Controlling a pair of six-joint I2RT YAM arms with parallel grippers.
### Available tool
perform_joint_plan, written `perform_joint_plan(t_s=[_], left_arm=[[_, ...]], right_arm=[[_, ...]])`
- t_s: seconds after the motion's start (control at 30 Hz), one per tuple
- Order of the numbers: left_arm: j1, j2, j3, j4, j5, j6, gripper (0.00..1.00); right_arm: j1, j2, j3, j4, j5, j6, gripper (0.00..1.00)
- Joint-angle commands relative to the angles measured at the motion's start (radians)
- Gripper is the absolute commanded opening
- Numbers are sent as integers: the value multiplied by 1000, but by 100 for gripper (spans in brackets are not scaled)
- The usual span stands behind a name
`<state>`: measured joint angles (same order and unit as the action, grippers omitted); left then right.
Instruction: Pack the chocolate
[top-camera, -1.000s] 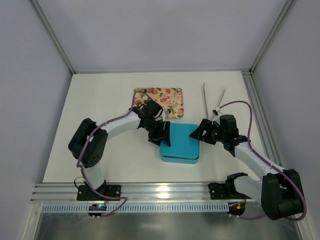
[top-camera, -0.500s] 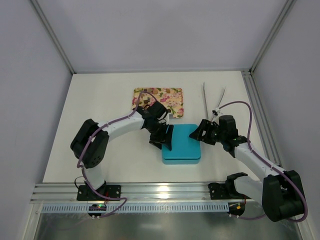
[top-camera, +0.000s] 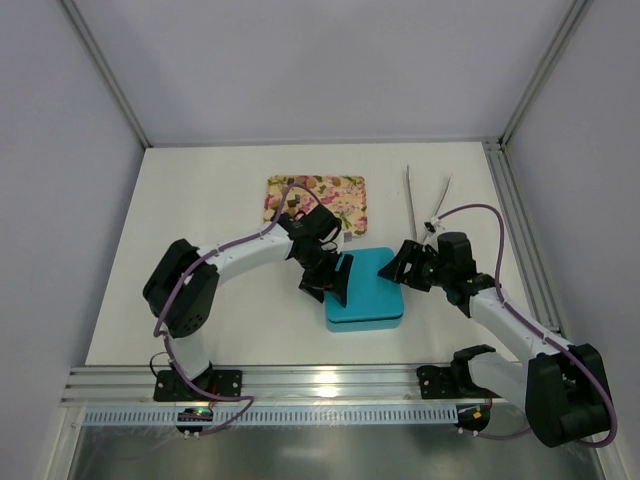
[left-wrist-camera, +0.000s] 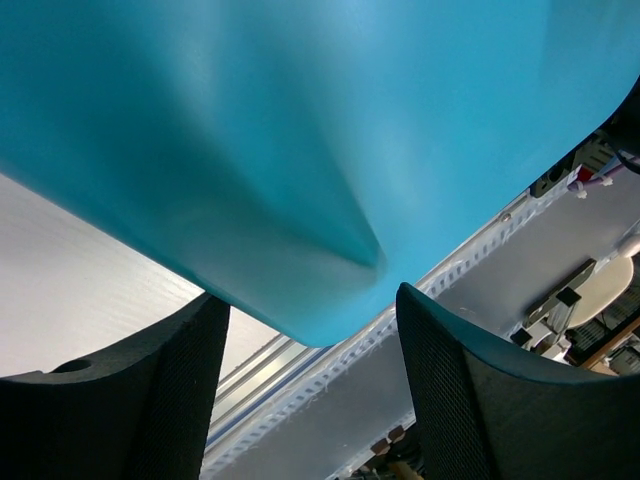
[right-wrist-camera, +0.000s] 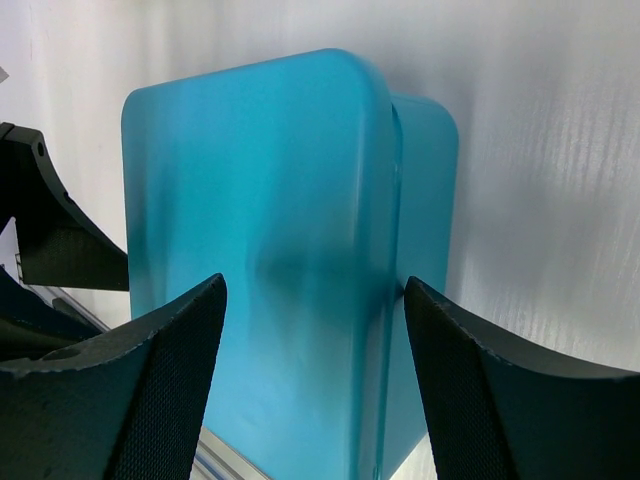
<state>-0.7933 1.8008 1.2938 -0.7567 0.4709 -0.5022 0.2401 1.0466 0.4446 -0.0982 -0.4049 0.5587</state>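
Note:
No chocolate shows in any view. A teal box (top-camera: 370, 292) lies in the middle of the table, and in the right wrist view its lid (right-wrist-camera: 260, 250) sits slightly offset over the base (right-wrist-camera: 430, 230). My left gripper (top-camera: 336, 282) is at the box's left edge, open; a rounded corner of the teal box (left-wrist-camera: 300, 150) hangs just above the gap between its fingers (left-wrist-camera: 150, 400). My right gripper (top-camera: 398, 266) is at the box's far right corner, open, with its fingers (right-wrist-camera: 470, 380) spread over the lid.
The pink-and-cream flowered tray (top-camera: 335, 196) lies just behind the box and the left arm. White tongs (top-camera: 425, 198) lie at the back right. An aluminium rail (top-camera: 320, 385) runs along the near edge.
My left gripper has slid a little toward the near edge along the box's left side, and its jaws have widened. The teal box has shifted slightly right. The right gripper has barely moved.

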Motion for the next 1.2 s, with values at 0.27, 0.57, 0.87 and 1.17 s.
perform_joint_plan(t_s=[0.27,0.57,0.87,1.17], left_arm=[[-29,-41,38,-56,-43,66,72],[-57,-38,41,-81,-74,74,72],[-81,-31,21,-76,-80,62,72],[-103,-37,-14,-52,-68,39,71]], right_arm=[[11,-37,-4,17,29,-6,70],[22,-59,-3,-12,44,-19,69],[28,-80,-14,-37,60,-28,69],[42,-95,-35,-51,66,-28,69]])
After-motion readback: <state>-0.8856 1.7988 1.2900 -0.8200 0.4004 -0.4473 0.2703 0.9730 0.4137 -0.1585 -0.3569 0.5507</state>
